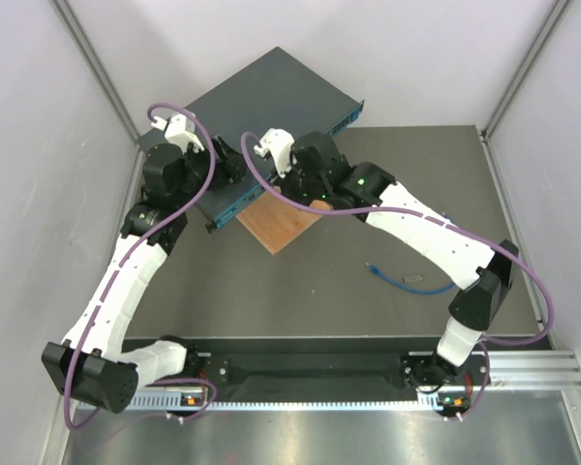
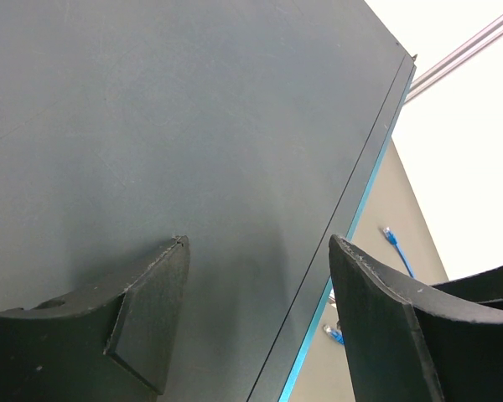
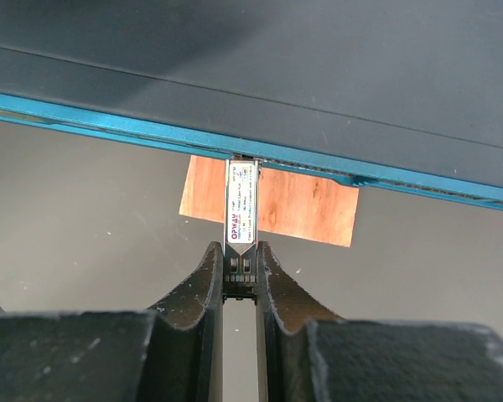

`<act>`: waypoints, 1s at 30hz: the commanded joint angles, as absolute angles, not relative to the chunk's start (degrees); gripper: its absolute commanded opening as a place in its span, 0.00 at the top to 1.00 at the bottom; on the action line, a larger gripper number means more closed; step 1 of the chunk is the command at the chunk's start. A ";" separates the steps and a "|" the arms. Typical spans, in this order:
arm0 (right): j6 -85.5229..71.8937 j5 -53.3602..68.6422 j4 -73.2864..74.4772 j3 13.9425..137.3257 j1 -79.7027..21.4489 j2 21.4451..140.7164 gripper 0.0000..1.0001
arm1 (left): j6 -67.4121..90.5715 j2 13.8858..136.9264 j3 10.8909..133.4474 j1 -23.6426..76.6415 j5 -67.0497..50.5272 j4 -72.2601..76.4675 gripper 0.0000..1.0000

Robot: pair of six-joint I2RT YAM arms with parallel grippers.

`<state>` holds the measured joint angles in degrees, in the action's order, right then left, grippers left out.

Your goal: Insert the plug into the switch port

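Observation:
The dark teal switch (image 1: 261,97) lies at the back left, its blue front face over the orange-brown wooden square (image 1: 283,225). My right gripper (image 3: 241,251) is shut on a small silver labelled module (image 3: 242,205); the module's far end meets the switch's front face (image 3: 109,117). In the top view the right gripper (image 1: 276,182) is at that front edge. The plug (image 1: 372,266) on its thin blue cable lies loose on the table, right of centre, untouched; it also shows in the left wrist view (image 2: 389,237). My left gripper (image 2: 260,243) is open over the switch's top (image 2: 193,126).
The wooden square (image 3: 306,205) sticks out from under the switch. White walls with metal rails close in the table on three sides. Purple robot cables loop over both arms. The grey table (image 1: 300,291) runs from the switch to the arm bases.

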<state>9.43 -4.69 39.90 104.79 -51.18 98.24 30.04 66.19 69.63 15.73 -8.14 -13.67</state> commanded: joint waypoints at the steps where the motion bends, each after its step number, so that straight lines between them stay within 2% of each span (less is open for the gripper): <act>1: 9.58 -5.10 38.76 108.37 -50.36 99.14 1.00 | 30.41 66.18 68.47 15.56 -9.05 -12.13 0.27; 30: 8.97 -2.90 38.41 109.60 -48.78 98.88 1.00 | 31.38 66.09 67.59 15.56 -9.76 -11.60 0.28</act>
<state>10.20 -2.44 40.29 106.30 -49.84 99.66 30.52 66.17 68.71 15.73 -8.60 -12.01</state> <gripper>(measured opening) 0.113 0.723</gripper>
